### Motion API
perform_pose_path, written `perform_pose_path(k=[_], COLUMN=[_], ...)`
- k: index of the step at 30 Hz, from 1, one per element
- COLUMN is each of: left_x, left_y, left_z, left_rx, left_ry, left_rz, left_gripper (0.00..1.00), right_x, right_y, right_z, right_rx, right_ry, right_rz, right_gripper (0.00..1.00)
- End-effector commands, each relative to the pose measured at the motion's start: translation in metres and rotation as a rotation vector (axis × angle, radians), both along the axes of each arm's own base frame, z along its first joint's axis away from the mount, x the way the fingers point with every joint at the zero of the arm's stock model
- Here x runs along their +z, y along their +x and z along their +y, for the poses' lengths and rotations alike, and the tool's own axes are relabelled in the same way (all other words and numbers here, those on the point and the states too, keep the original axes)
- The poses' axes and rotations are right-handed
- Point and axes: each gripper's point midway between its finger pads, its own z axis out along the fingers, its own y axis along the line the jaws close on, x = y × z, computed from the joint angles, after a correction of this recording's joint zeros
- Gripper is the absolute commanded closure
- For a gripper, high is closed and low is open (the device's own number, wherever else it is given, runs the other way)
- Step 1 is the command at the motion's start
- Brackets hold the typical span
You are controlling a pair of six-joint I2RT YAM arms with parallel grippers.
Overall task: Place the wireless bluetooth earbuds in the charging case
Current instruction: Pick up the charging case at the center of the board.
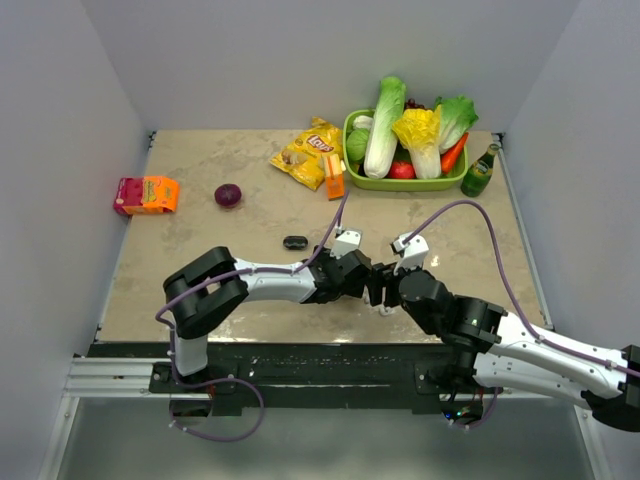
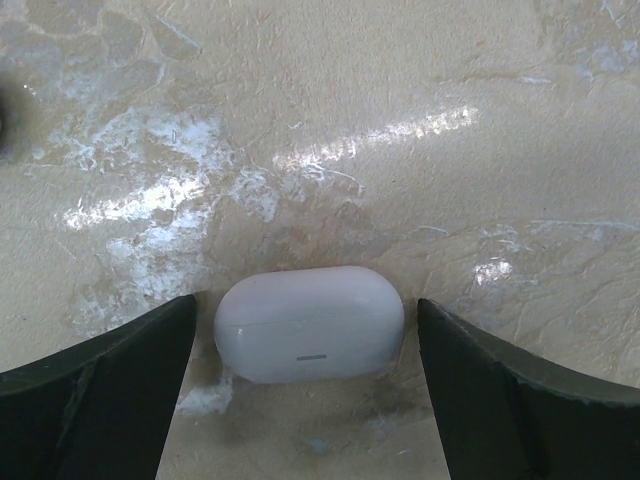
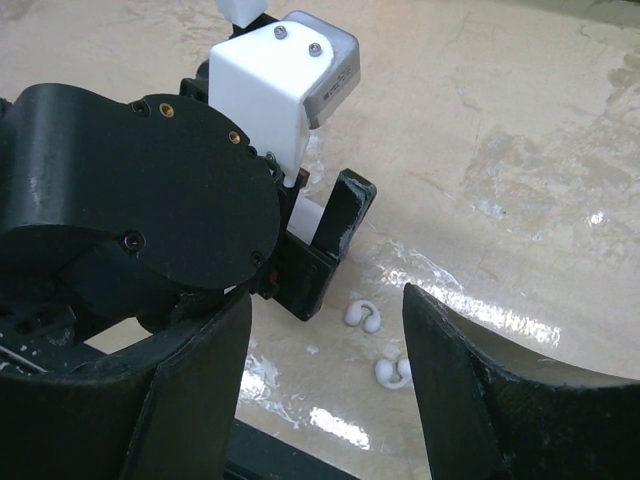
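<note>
A beige marbled worktop [image 1: 200, 280] sits between pale grey walls [image 1: 60, 100]. In the top view the left arm [image 1: 270, 280] and right arm [image 1: 520, 345] come in from the bottom edge and meet head to head just below the centre of the frame. At the upper right a green basket [image 1: 430, 183] is heaped with vegetables, and a green bottle [image 1: 480, 170] stands just beside it. Left of the basket lies a yellow chips bag [image 1: 308, 155]. Further left are a red onion [image 1: 228, 195] and a pink-and-orange box [image 1: 146, 194]. A black case [image 1: 294, 242] rests above the left arm's wrist.

The left tool [image 2: 305, 330] is low over the worktop with its fingers apart around a white case [image 2: 310, 322], which looks closed. Each finger is just beside an end of the case, not clamped. The right tool [image 3: 325, 330] is spread too and holds nothing. Two white buds [image 3: 362, 316] lie on the worktop in its gap, near the left tool's finger.
</note>
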Motion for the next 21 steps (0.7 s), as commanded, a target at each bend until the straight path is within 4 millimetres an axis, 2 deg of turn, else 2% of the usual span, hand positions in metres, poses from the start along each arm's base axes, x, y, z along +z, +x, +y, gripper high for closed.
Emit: perform_pose_path(k=[1,6,17,20,21], left_x=[-0.01,-0.011,-0.018,-0.02,-0.021], left_y=[-0.011,-0.011,-0.02,-0.02,-0.021], left_z=[0.0,0.001,0.0,-0.001,-0.001], left_rx=[0.024,0.037,0.042,0.038,0.035], left_ry=[0.038,0.043,0.064,0.066,0.066], left_rz=[0.017,0.021,0.039,0.04,0.042], left_gripper=[0.05,0.11,0.09,0.13,0.18], right_x=[0.022,0.022,0.02,0.02,0.02], right_y=[0.006,0.005,0.006,0.005,0.005], right_z=[0.004,0.004,0.004,0.005,0.004], right_rx=[-0.026,-0.025,-0.028,-0.024,-0.027], right_ry=[0.086,0.092,0.089,0.092,0.091], right_rz=[-0.042,-0.042,-0.041,-0.04,-0.041], right_gripper=[0.34,0.34,0.34,0.34,0.34])
